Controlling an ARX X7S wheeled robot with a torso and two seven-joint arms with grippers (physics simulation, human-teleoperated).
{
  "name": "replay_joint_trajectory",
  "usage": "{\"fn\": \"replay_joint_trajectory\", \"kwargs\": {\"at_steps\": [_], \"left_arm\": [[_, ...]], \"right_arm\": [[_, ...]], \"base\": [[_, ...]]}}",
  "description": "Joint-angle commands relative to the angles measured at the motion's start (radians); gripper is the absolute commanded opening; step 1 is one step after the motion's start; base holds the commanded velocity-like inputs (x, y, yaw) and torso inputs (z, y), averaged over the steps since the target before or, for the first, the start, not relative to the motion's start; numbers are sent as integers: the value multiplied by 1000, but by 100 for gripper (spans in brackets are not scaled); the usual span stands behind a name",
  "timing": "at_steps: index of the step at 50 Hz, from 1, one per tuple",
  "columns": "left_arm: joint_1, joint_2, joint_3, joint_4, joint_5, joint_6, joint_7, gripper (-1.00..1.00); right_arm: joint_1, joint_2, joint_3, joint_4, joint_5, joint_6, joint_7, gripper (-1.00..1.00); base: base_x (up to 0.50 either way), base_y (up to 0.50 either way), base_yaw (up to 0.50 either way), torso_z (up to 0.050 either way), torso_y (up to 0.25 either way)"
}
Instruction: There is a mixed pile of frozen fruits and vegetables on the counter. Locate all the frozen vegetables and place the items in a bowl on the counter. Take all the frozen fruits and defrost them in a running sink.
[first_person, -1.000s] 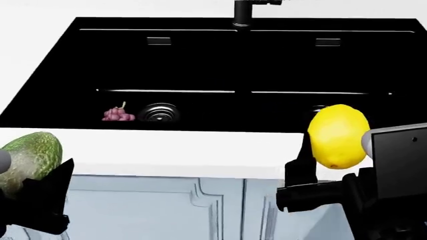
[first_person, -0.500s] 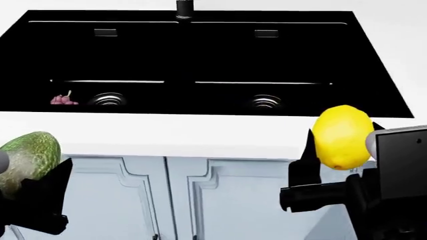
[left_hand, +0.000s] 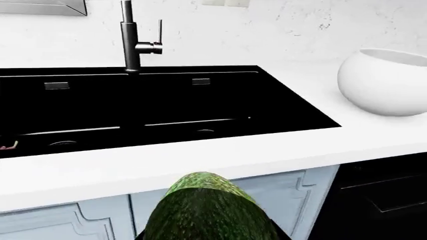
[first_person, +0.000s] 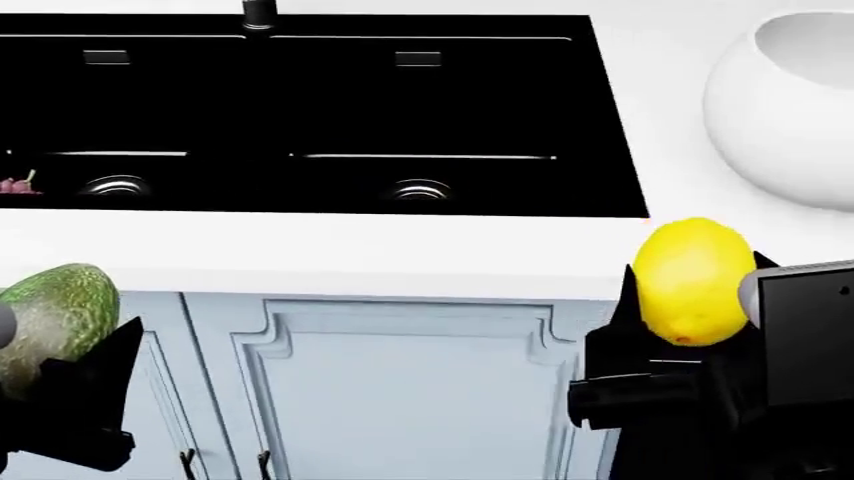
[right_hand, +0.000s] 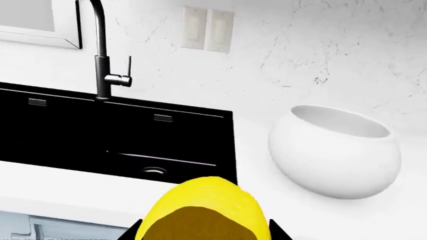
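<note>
Carrying both loads off the counter (first_person: 334, 255) edge: left gripper (first_person: 60, 385) clamped on green bumpy oval (first_person: 54, 315), right gripper (first_person: 667, 345) clamped on lemon (first_person: 689, 280). Best to lift oval clear over bowl (first_person: 787, 110) rim, release low; lemon afterwards into sink (first_person: 307, 110), beside berry cluster (first_person: 19, 185)

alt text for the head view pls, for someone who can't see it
Two black grippers held in front of pale blue cabinet doors: the left gripper holds a green bumpy oval, the right gripper a yellow lemon. Beyond them a white counter carries a black double-basin sink, with a pink berry cluster in its left basin, and a large white bowl at right.
</note>
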Motion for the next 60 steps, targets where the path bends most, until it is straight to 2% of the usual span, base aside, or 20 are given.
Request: {"fn": "replay_joint_trajectory", "kwargs": {"at_steps": [1, 29, 40, 51, 60], "left_arm": [[-8, 19, -25, 3, 19, 15, 51, -100], [-6, -5, -37, 2, 8, 21, 52, -100], [3, -25, -40, 6, 10, 27, 58, -100], [-24, 3, -46, -10, -2, -2, 59, -100], [-9, -10, -44, -6, 8, 6, 62, -100]], "right_arm": [[-16, -15, 30, -13, -48, 9, -33, -100], [-39, 10, 49, -14, -41, -28, -31, -100], [-31, 4, 51, -14, -45, -19, -30, -100], [-14, -4, 51, -8, -48, 1, -35, -100], [-8, -16, 46, -4, -65, 9, -47, -100]], "base": [[0, -500, 0, 0, 0], [18, -500, 0, 0, 0], [186, -500, 0, 1, 0], [247, -499, 0, 0, 0], [338, -440, 0, 0, 1]]}}
